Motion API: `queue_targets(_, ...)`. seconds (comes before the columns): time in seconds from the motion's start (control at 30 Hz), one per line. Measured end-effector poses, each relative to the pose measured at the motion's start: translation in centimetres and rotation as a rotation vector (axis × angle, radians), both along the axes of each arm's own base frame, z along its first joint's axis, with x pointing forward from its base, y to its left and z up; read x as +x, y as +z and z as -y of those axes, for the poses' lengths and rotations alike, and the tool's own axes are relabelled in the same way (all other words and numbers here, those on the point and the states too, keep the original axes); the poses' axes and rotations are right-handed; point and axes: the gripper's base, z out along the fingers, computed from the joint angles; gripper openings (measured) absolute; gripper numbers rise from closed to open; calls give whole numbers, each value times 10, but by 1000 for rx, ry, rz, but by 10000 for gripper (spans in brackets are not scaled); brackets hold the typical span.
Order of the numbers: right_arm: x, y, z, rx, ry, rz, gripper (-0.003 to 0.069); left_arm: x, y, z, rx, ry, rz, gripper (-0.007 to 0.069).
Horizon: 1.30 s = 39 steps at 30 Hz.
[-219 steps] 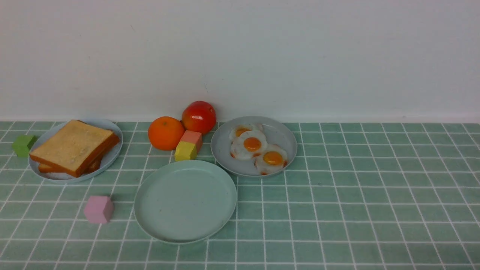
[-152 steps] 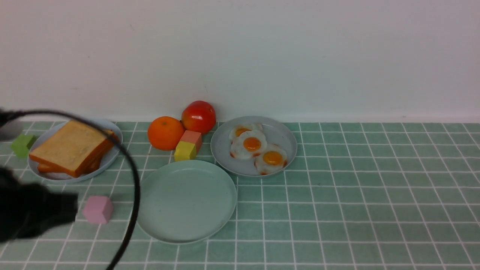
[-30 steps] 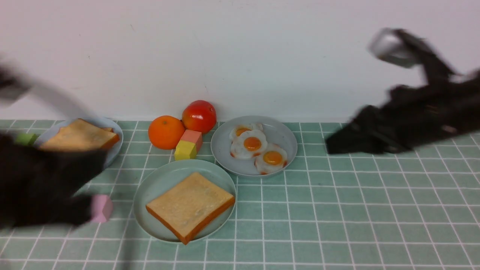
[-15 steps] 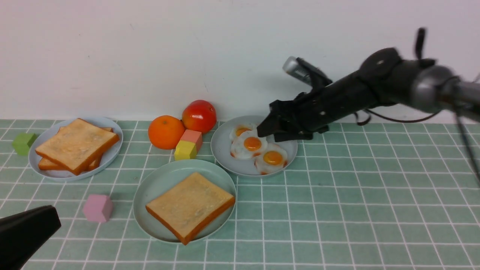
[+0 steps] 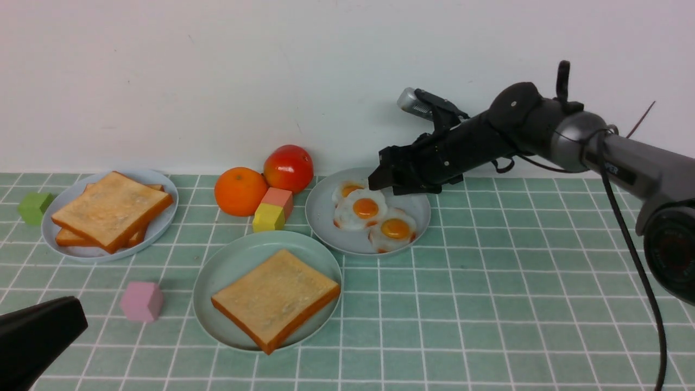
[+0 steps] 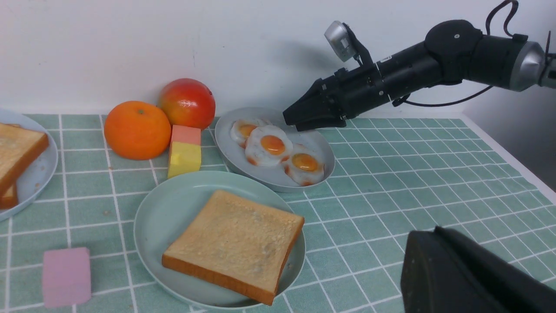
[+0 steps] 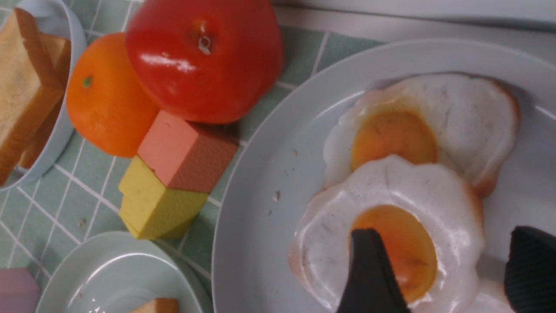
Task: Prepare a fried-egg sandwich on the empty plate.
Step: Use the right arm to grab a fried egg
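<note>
The mint-green plate (image 5: 220, 269) holds one golden toast slice (image 5: 274, 297) with no egg on it. Three fried eggs (image 5: 365, 209) lie on the grey plate (image 5: 415, 198) behind it. My right gripper (image 5: 380, 182) is open and empty, low over the rear side of the grey plate. In the right wrist view its fingers (image 7: 369, 269) straddle the yolk side of the middle egg (image 7: 330, 230), and I cannot tell if they touch it. My left gripper (image 5: 38, 336) is drawn back at the front left, shut and empty.
A light blue plate (image 5: 163, 220) at far left holds two more toast slices (image 5: 111, 209). An orange (image 5: 240, 191), a red fruit (image 5: 288, 168), a salmon block (image 5: 278, 200) and a yellow block (image 5: 267, 218) sit between the plates. There is also a pink cube (image 5: 142, 302) and a green cube (image 5: 33, 209).
A toast slice has gone from the blue plate onto the mint-green plate. The left arm pulled back to the front left. The right arm swung in over the eggs.
</note>
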Motion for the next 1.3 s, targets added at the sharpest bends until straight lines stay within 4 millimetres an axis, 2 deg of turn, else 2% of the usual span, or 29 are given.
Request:
queue_targets(0.27,-1,-19,-10,-19,12,-20,424,0,0,0,0,0,0,-13)
queue_targets(0.67,1,-28,-12,-13,-5,-23,419,0,0,0,-2,0,-1,-13)
queue_targets(0.77,2,-28,-12,-7,-9,-22,391,0,0,0,-8,2,-5,-13)
queue_targets(0.83,3,-29,-12,-7,-13,-20,329,0,0,0,-13,3,-8,-13)
queue_targets(0.87,3,-29,-12,-7,-13,-20,323,0,0,0,-13,3,-8,-13)
queue_targets(1.07,5,-28,-8,-3,-32,-15,100,0,0,0,-15,3,-9,-13)
queue_targets(1.2,5,-26,-6,0,-31,-18,82,0,0,0,-15,3,-10,-10)
queue_targets(1.3,2,-9,-4,8,-15,-7,69,0,0,0,-13,5,-13,-9)
